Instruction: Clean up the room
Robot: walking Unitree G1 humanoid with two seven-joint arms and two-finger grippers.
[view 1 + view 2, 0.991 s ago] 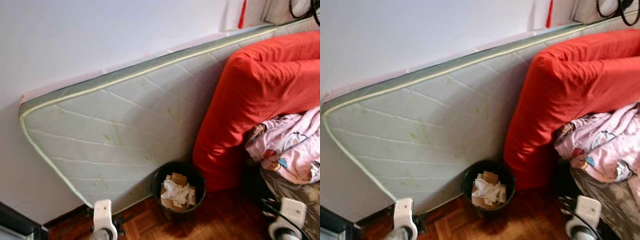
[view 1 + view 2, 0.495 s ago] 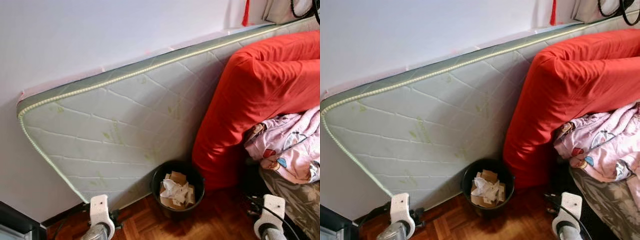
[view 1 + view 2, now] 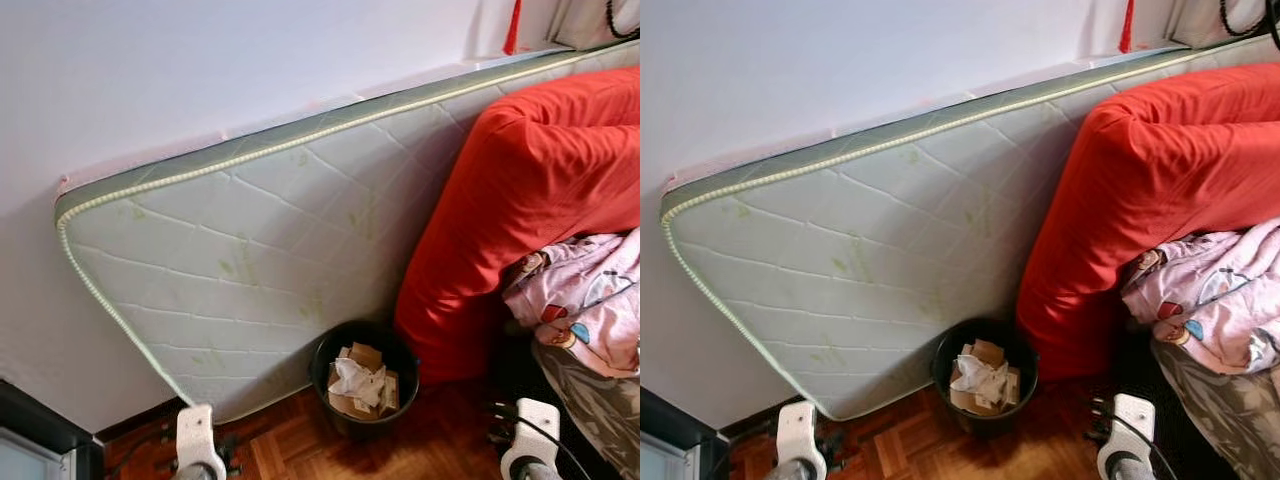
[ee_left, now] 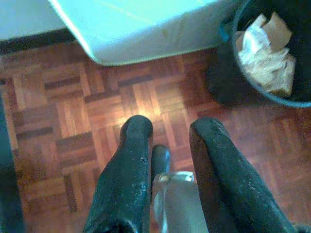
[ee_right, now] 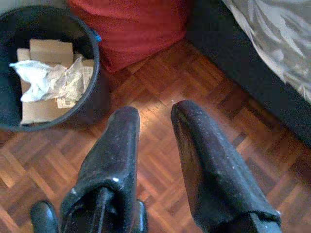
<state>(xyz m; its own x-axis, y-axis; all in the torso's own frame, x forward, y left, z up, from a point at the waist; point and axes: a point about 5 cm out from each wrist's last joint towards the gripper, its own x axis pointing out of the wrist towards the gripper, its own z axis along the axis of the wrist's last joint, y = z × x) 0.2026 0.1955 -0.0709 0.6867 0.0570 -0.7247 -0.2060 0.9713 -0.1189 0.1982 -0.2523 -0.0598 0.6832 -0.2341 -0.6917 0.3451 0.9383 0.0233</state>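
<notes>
Parquet floor along a white wall. One black waste bin, holding crumpled paper and card, stood against one quilted mattress leaning on the wall, just beside one red cushion. One pink garment, near the bin, judged light and limp; best pinched at a fold. Left hand and right hand, both low over the floor near the bin, fingers apart, empty.

Wooden parquet floor, black wastebasket standing on it, mattress propped upright
</notes>
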